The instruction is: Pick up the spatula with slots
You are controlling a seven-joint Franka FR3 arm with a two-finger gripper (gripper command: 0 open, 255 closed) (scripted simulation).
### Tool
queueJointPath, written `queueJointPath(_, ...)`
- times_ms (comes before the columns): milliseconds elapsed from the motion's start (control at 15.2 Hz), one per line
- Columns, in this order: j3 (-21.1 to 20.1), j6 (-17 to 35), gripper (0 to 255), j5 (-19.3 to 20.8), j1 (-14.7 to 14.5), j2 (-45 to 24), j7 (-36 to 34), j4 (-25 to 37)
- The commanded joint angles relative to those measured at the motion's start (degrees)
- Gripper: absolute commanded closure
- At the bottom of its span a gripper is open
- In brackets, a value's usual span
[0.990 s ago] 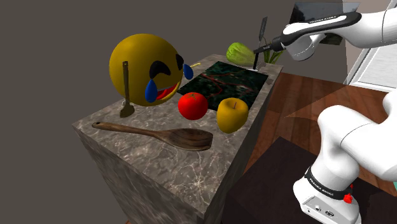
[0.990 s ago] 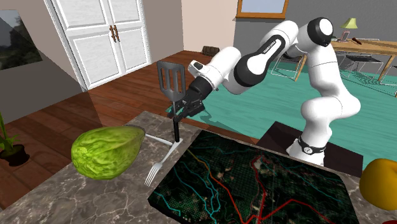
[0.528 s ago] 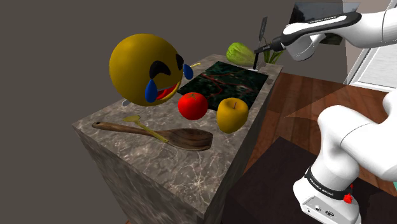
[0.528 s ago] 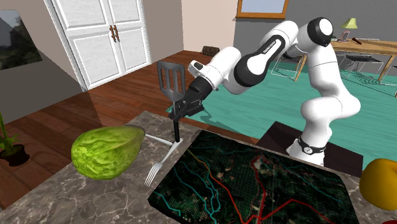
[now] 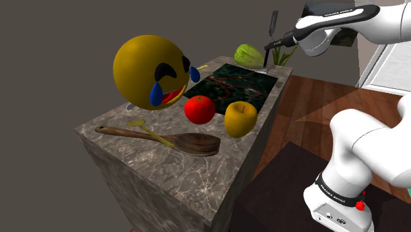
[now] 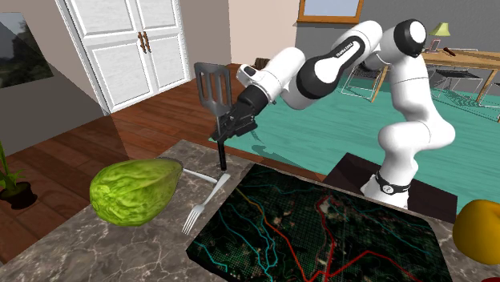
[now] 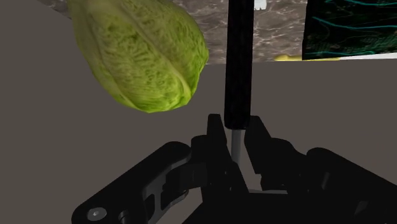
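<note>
Tool [image 6: 227,130] clasps slotted spatula [image 6: 211,86] upright; counter edge [image 6: 196,153] just below.

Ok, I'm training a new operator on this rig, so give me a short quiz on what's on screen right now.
1. True or false: the jaws are shut on the handle of the slotted spatula.
2. The spatula's slotted head points: A) up, B) straight down, C) sideways.
3. Fill in the colour: the fruit beside the red tomato is ____.
Key: 1 true; 2 A; 3 yellow.
</note>
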State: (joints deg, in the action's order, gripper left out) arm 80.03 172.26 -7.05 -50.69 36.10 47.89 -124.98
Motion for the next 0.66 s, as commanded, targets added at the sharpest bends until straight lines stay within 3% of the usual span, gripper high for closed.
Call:
queueJointPath(0, -1.0, -1.2, 255, -0.1, 0.7, -0.6, -0.7, 0.9)
queueJointPath(594, -4.6, -5.7, 255, -0.4, 3.5, -2.6, -3.1, 4.3)
